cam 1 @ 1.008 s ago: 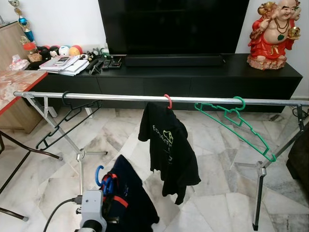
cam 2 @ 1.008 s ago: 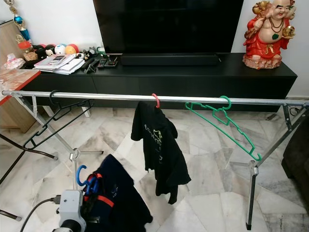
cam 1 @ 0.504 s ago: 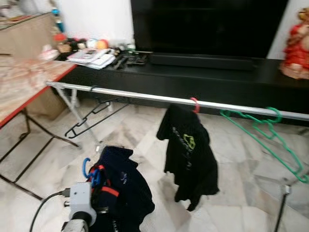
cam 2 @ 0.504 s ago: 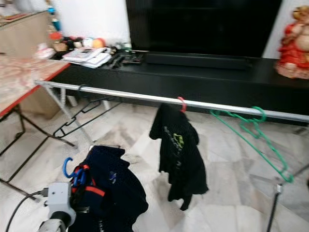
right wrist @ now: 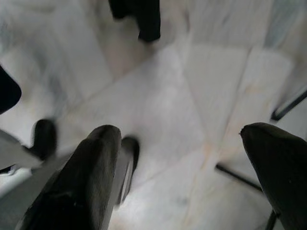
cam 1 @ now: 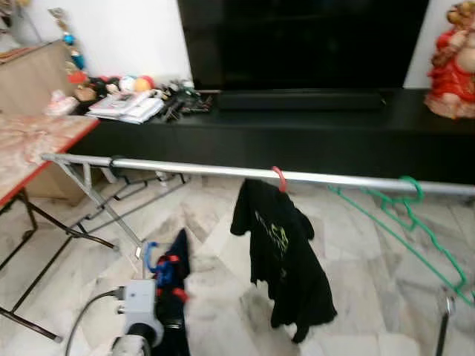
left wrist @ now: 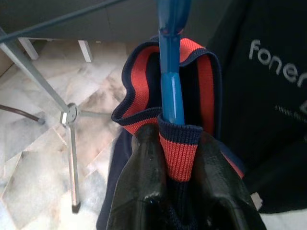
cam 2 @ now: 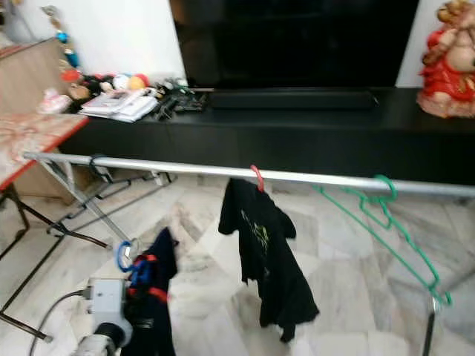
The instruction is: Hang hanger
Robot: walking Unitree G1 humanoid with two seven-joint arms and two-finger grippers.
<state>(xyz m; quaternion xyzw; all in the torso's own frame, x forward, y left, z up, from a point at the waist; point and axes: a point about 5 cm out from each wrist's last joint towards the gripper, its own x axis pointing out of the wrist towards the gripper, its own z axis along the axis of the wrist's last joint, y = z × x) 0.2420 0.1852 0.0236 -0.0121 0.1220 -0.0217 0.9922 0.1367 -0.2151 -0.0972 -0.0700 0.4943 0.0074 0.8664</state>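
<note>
My left gripper is shut on a blue hanger that carries a navy garment with a red collar. It holds them low, in front of the silver rail and below it, near the rail's left end. In the left wrist view my fingers clamp the collar around the hanger's blue neck. A black shirt on a red hanger hangs at mid-rail. An empty green hanger hangs to its right and a black hanger at the left end. My right gripper is open above the marble floor.
A black TV console with a TV stands behind the rail, with a red statue at its right end and papers and balls on its left. A red-edged folding table stands at the left. The rail's legs splay across the floor.
The camera has swung, shifting the whole scene. The navy garment on the blue hanger now hangs narrower, turned edge-on, and sits closer under the rail.
</note>
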